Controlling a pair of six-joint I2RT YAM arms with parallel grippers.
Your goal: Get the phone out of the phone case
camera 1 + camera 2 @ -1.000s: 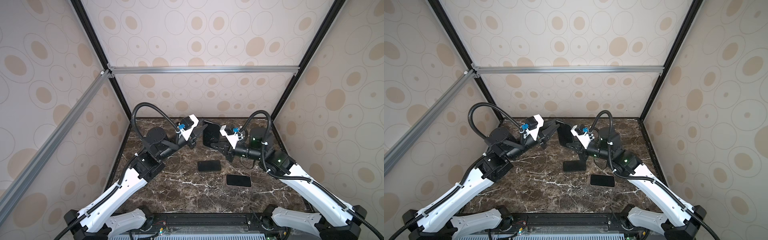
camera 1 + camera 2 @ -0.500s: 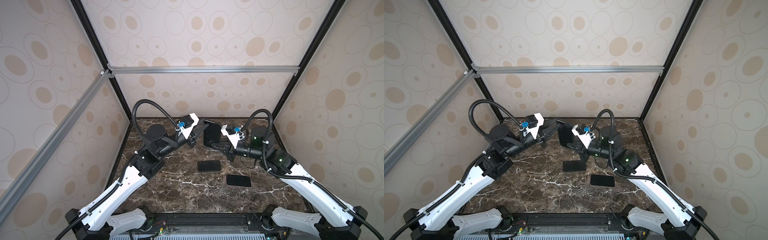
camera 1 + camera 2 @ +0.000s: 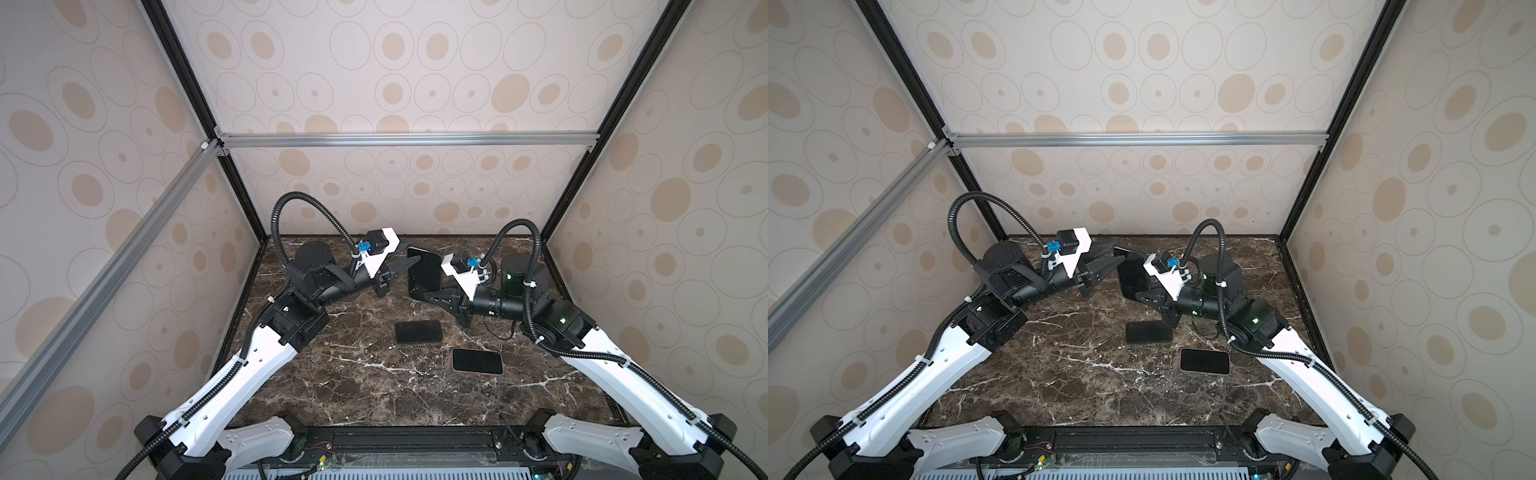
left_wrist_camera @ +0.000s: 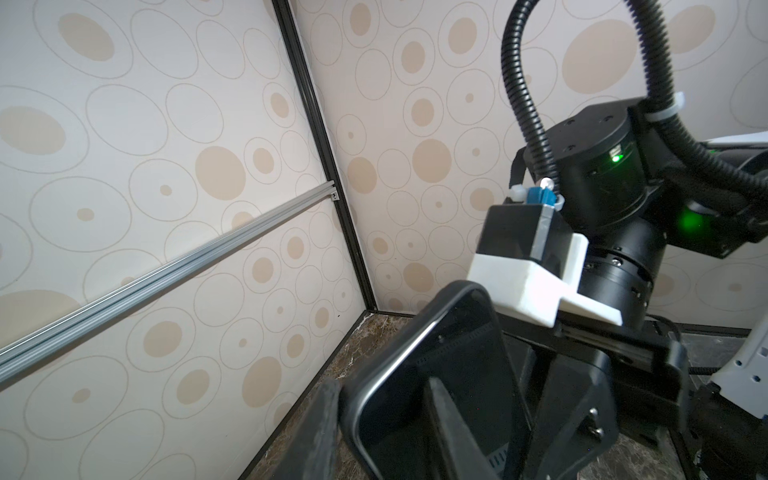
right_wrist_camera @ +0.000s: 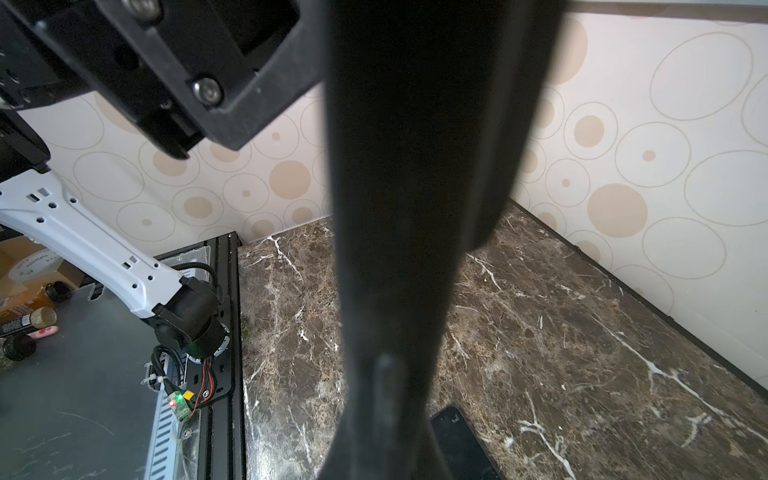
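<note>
A: Above the back of the brown marble table [image 3: 353, 374]: black rectangular phone case [image 3: 424, 270], upright, clamped at its lower end by the right gripper [image 3: 429, 296]. Phone inside?
B: Cannot tell from here. Left gripper [image 3: 1121, 249] parted, fingers [image 4: 322, 432] straddling the case's upper corner, apparently not pinching yet.
A: Probably the peeling step, then. Hook the case's lip, push the corner outward slowly, and work along the edge rather than yanking.
B: Keep the right grip firm; avoid twisting, or risk dropping it.

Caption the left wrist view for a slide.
Right gripper holds a black rectangular cased phone; open left gripper straddles its edge.
</note>
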